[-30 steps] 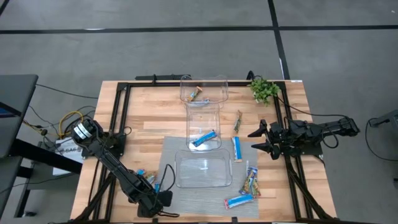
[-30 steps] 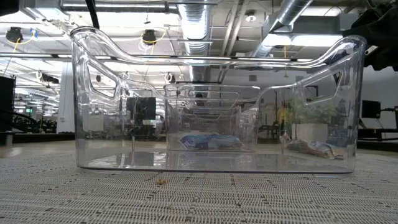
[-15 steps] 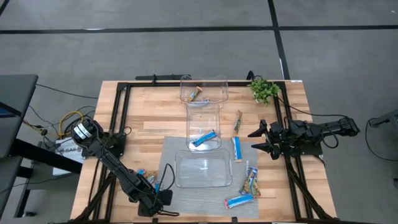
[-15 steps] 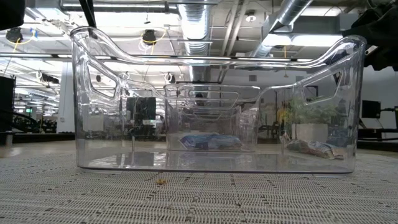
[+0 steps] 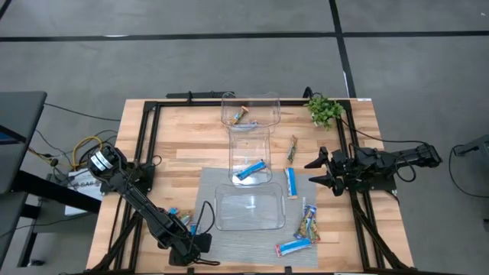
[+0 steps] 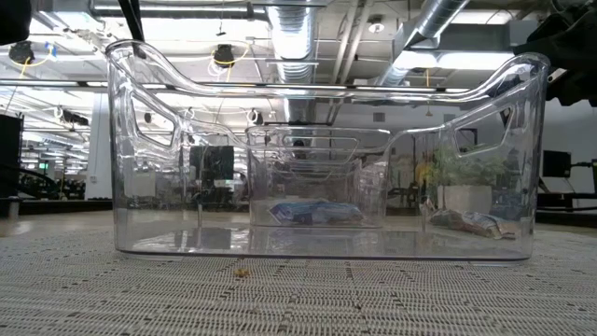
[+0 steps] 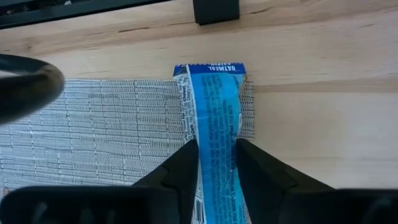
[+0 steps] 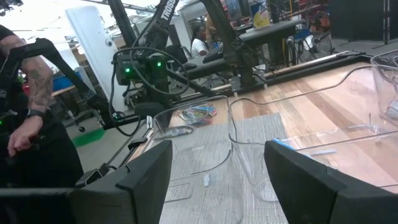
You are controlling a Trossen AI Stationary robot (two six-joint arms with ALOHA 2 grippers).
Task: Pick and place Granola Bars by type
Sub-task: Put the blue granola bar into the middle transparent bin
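A blue-and-white granola bar (image 7: 211, 106) lies flat, partly on the grey mat (image 7: 93, 130) and partly on the bare wood. My left gripper (image 7: 216, 163) is shut on it at the mat's near left corner (image 5: 186, 226). Another blue bar (image 5: 174, 214) lies beside it. Three clear bins stand in a row. The far bin (image 5: 263, 103) holds a multicoloured bar (image 5: 241, 116). The middle bin (image 5: 238, 145) holds a blue bar (image 5: 250, 169). My right gripper (image 8: 217, 186) hangs open at the table's right side (image 5: 317, 172), touching nothing. My left gripper pinches the blue bar by its two long edges (image 7: 214, 152), one finger (image 7: 183, 165) on each side, coming down from above. The wrapper is squeezed narrower between the fingers than at its free end (image 7: 209, 70). The bar lies on the mat and wood.
Loose bars lie right of the bins: a slim dark-green one (image 5: 292, 149), a blue one (image 5: 290, 182), multicoloured ones (image 5: 308, 221) and a blue one (image 5: 294, 246). The near bin (image 5: 221, 210) sits on the mat. A small plant (image 5: 325, 111) stands far right. A person (image 8: 25, 112) is beyond the table.
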